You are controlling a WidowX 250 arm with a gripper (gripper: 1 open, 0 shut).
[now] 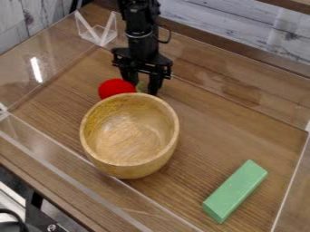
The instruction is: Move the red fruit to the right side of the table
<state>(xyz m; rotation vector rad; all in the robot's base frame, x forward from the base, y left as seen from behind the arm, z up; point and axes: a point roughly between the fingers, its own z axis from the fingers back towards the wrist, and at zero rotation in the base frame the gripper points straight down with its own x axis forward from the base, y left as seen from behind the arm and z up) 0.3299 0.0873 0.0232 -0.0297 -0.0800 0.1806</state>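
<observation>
The red fruit (114, 89) lies on the table (230, 136), just behind the wooden bowl's far left rim. My gripper (143, 85) points straight down right beside it, on its right. The fingers (130, 80) stand partly apart with the fruit's green stem between them. The nearer finger is at the fruit's right edge; whether it touches I cannot tell. The fruit's green stem shows at its right side.
A round light wooden bowl (130, 134) sits in front of the gripper. A green rectangular block (235, 191) lies near the front right corner. Low clear acrylic walls (36, 68) edge the table, with a folded clear piece (94, 30) at the back left.
</observation>
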